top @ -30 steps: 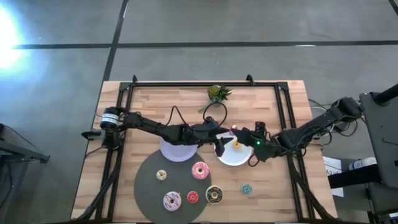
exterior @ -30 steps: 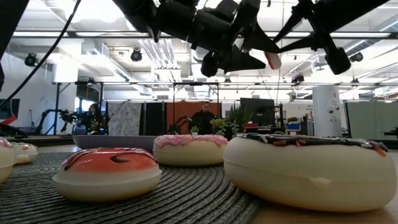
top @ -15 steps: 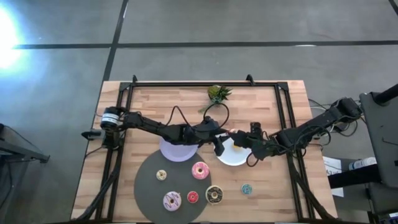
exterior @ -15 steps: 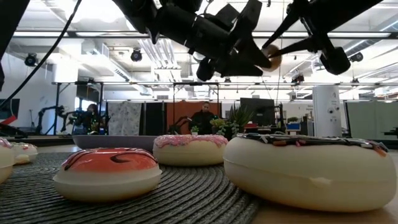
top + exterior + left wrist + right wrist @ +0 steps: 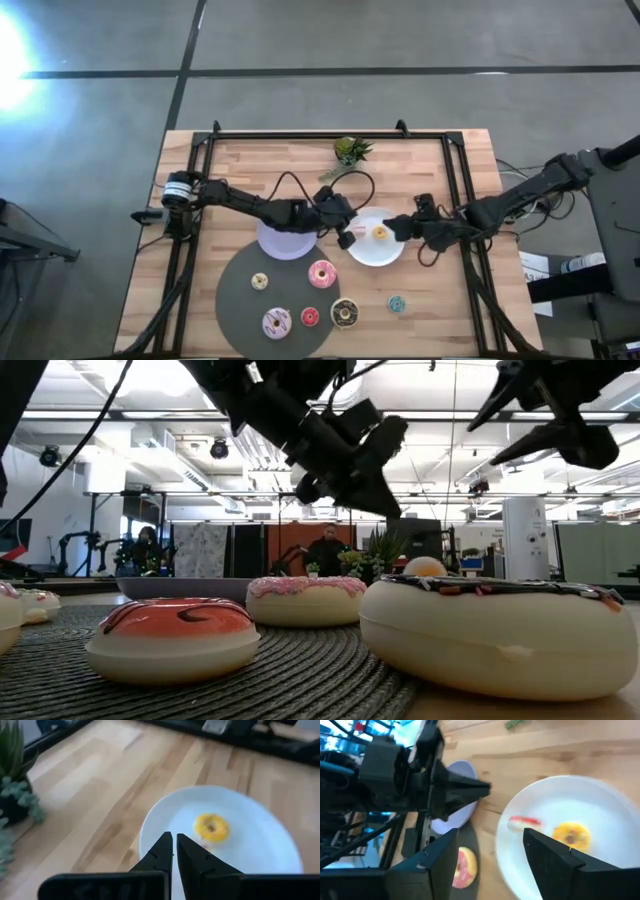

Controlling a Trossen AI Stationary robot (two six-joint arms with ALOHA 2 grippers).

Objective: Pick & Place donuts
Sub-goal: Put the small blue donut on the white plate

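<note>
1. One yellow donut [image 5: 379, 233] lies on the white plate [image 5: 368, 254] near the middle of the tabletop [image 5: 250, 160]; beside it on the plate is a small red-and-white piece I cannot identify.
2. Six more donuts [image 5: 322, 273] lie toward the front edge, most on the dark grey disc [image 5: 232, 292], a teal one [image 5: 397, 304] on bare wood.
3. The right pincer [image 5: 392, 228] hovers just beside the plate, fingers partly open and empty; the placing step looks done.
4. The left pincer [image 5: 345, 238] hangs at the plate's other rim, fingers nearly together, holding nothing.
5. The next move probably calls for reaching toward the front for another donut.
</note>
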